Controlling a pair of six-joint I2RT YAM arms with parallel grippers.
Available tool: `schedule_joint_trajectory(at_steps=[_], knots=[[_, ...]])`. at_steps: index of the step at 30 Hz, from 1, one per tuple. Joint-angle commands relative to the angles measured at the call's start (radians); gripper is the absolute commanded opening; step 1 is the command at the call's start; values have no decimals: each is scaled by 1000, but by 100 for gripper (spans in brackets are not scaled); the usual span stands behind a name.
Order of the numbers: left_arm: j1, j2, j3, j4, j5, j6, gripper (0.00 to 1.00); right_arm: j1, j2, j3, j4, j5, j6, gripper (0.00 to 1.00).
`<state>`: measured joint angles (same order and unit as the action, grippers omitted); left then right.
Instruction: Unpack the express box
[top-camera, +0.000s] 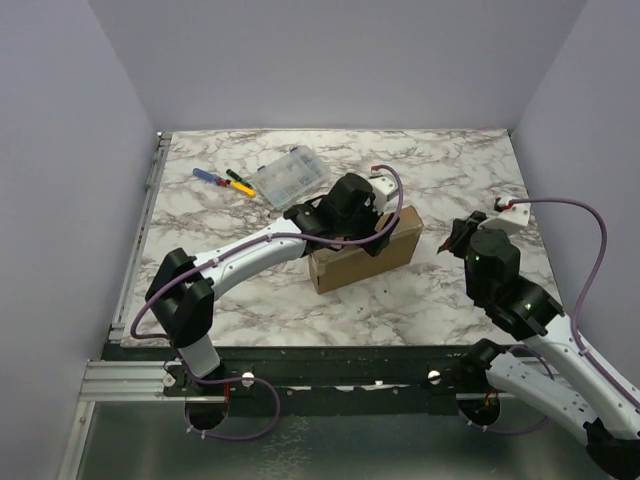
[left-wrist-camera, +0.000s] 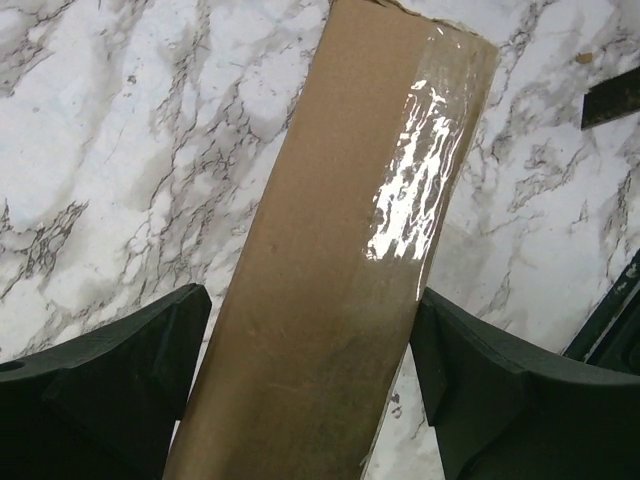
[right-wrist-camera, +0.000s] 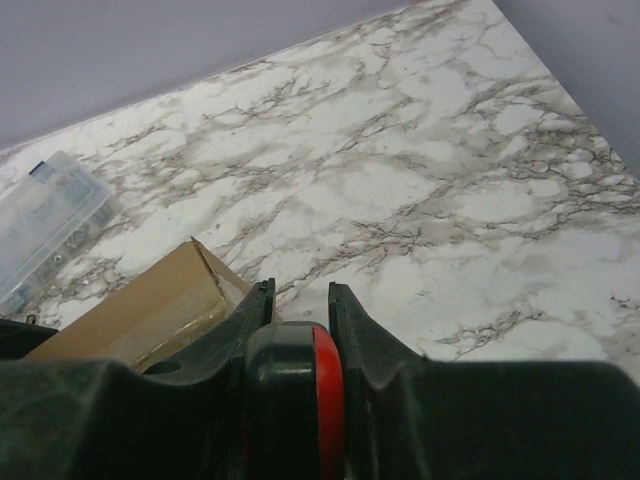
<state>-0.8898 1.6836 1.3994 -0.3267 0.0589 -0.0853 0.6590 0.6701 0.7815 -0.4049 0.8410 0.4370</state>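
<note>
The express box (top-camera: 365, 255) is a brown cardboard box near the table's middle. The left wrist view shows a narrow kraft face of it (left-wrist-camera: 330, 290) with a strip of shiny clear tape. My left gripper (top-camera: 352, 222) sits on top of it, one black finger (left-wrist-camera: 110, 380) against each long side. My right gripper (top-camera: 462, 238) hovers to the right of the box, apart from it. It is shut on a black and red tool (right-wrist-camera: 300, 400) held between its fingers (right-wrist-camera: 255, 305). The box's corner also shows in the right wrist view (right-wrist-camera: 130, 310).
A clear plastic compartment case (top-camera: 290, 177) lies behind the box to the left, and also shows in the right wrist view (right-wrist-camera: 50, 215). A blue-handled tool (top-camera: 208, 176) and a yellow and green one (top-camera: 240, 184) lie beside it. Walls enclose the marble table (top-camera: 450, 170).
</note>
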Motion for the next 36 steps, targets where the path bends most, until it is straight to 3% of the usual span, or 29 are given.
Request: schedule_joint_trajectory(at_steps=[1,5,12,21,25,30,33,36], knots=[[69,6,28,-20,26,-133,84,-6,-22,-18,64,-51,-12,1],[196,-15,-81,109,259,-316,80,-6,-24,-20,76,-78,-14,1],[314,-83,-340,381,370,-577,77,-6,22,-31,109,-141,-19,1],[376,-216,-729,851,193,-1035,77,-6,114,-32,143,-272,-15,1],[331,-210,-826,1014,117,-1180,77,-6,142,-35,166,-304,-22,1],[194,-182,-807,998,20,-1145,98,-6,174,-25,173,-331,-21,1],[174,-190,-819,934,-20,-1138,99,-6,201,-6,163,-342,-26,1],[174,-227,-802,739,-72,-1079,99,-6,225,2,168,-354,-41,1]])
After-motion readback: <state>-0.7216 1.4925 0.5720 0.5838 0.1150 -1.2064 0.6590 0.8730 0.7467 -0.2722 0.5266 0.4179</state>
